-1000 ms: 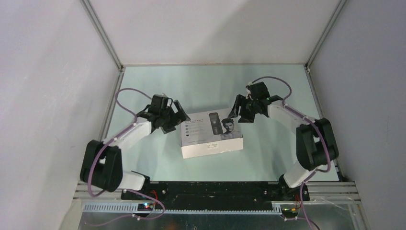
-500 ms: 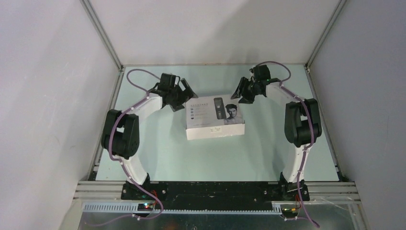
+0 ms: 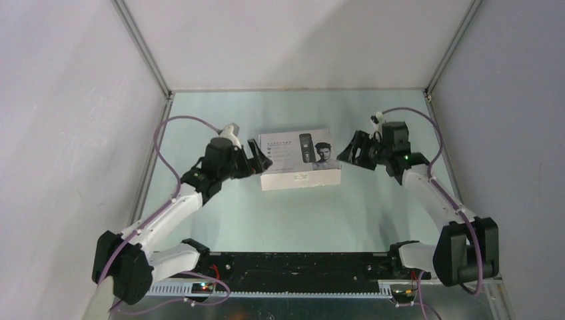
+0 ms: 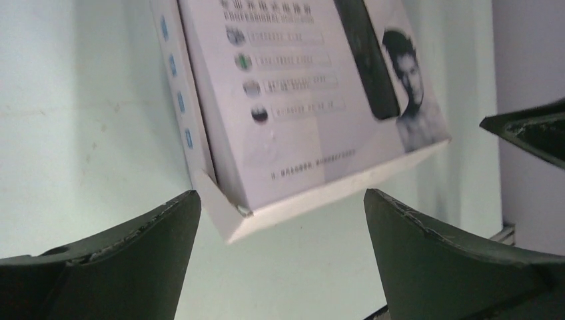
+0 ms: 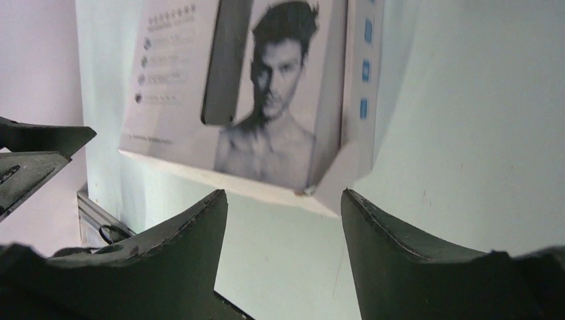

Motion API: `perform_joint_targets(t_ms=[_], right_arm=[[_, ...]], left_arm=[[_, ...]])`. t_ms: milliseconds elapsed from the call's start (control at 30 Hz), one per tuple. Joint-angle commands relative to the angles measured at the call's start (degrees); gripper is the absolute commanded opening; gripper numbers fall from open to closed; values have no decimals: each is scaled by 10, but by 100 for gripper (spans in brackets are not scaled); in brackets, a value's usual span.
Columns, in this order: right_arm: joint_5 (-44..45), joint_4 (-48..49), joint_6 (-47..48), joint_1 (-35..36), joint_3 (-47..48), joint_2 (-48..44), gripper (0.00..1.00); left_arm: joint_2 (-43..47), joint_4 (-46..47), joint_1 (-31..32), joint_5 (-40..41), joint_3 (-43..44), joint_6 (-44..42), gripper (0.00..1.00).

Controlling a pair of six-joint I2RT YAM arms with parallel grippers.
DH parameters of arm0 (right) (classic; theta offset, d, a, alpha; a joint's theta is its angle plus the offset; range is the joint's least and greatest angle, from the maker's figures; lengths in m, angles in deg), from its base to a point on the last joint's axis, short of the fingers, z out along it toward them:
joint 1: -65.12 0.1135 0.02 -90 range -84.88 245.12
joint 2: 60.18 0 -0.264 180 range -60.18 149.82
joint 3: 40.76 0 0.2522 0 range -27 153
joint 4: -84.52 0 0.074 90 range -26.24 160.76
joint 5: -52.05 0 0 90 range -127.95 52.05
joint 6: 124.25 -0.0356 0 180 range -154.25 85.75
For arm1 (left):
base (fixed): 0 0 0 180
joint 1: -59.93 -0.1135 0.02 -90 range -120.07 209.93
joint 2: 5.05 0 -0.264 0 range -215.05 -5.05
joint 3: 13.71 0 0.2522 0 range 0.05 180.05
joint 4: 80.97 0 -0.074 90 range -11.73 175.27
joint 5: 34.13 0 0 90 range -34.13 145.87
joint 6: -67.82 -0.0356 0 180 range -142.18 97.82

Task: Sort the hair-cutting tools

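Observation:
No clipper or small black accessory shows in any view. A closed white box [image 3: 298, 160] with a printed clipper and a man's face lies flat mid-table. My left gripper [image 3: 258, 157] is open and empty just left of the box's left end. In the left wrist view its jaws [image 4: 281, 200] stand wide apart, with the box's [image 4: 300, 100] near corner between and beyond them. My right gripper [image 3: 350, 152] is open and empty just right of the box's right end. In the right wrist view its jaws [image 5: 283, 197] frame the box's [image 5: 266, 100] corner. Neither gripper touches the box.
Grey walls with metal corner rails [image 3: 141, 45] close in the pale green table [image 3: 300, 213] on three sides. A black base bar [image 3: 293, 263] runs along the near edge. Each wrist view shows the other arm's fingers [image 4: 526, 130] [image 5: 33, 153] across the box.
The box has slid away from the near edge toward the back. Both arms have changed pose, and both grippers now sit higher beside the box's ends, still open.

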Motion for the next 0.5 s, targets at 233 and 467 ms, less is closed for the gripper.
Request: perform_joint_targets(t_ms=[233, 467], right_arm=[[44, 89, -41, 43, -124, -40, 69], [52, 133, -74, 62, -150, -13, 68]], left_arm=[[19, 32, 45, 39, -87, 51, 100], [-20, 38, 60, 41, -72, 92, 99]])
